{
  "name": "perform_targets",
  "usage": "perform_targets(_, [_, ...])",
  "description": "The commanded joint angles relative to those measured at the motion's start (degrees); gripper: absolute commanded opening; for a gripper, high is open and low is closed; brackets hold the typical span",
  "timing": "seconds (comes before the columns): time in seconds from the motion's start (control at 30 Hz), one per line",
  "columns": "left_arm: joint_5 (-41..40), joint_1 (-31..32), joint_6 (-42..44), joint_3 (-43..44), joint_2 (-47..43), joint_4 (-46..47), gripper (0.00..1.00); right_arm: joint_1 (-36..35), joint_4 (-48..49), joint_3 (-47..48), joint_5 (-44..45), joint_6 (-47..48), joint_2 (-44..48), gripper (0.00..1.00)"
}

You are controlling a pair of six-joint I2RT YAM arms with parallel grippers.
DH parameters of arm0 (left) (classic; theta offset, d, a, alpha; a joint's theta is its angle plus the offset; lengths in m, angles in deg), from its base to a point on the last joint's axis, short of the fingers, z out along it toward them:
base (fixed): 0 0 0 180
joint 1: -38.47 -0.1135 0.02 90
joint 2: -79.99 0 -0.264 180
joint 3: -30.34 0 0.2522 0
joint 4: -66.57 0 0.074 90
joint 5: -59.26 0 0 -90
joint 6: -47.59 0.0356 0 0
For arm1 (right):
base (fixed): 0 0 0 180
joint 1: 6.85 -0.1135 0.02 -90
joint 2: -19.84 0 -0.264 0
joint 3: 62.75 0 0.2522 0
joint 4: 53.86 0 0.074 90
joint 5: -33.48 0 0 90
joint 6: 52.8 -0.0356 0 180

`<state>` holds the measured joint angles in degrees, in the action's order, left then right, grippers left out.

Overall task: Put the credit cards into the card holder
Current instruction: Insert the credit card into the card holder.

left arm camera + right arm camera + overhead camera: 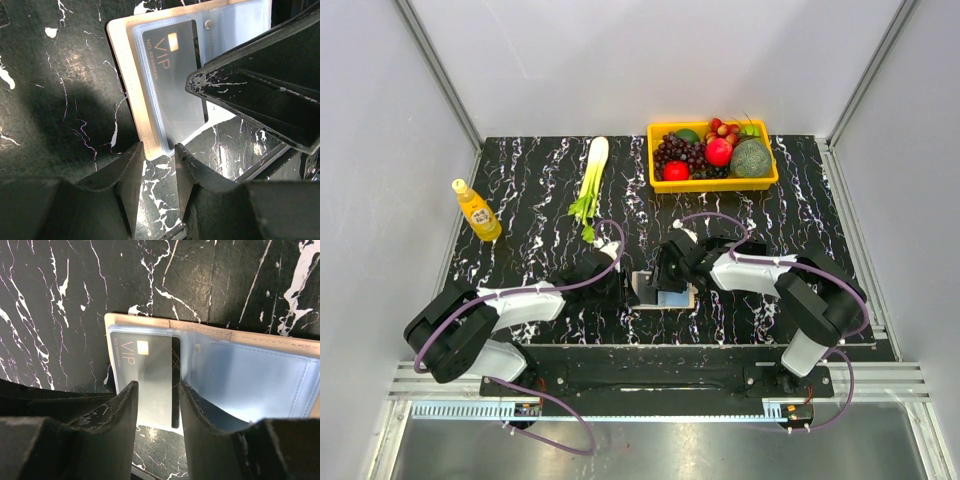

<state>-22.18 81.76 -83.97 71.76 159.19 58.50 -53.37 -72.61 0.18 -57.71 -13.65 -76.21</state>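
Note:
The beige card holder (665,298) lies open and flat on the black marble table, between the two grippers. In the left wrist view its beige edge (127,85) frames a clear sleeve holding a dark grey VIP card (172,85). In the right wrist view the same card (150,370) sits left of the light blue panel (250,380). My left gripper (159,150) is slightly open and empty, its tips at the holder's near corner. My right gripper (156,387) is open, with its fingers straddling the sleeved card from above. The right fingers (250,85) also show in the left wrist view.
A yellow tray (713,186) of fruit stands at the back right. A green leek (592,175) lies at the back centre. A yellow bottle (477,210) stands at the left. White walls enclose the table.

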Motion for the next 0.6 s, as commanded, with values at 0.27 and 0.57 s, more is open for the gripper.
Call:
perform_targets(0.27, [-1.79,0.13,1.31,0.38,-0.27,-1.47,0.36,-0.67,4.47,-0.74,-1.89,0.14,1.39,0.44])
perform_targets(0.57, [-6.97,0.04,1.66,-0.5,-6.85,-5.6,0.41,-0.59,-6.59,2.86,8.65,5.4,12.98,0.45])
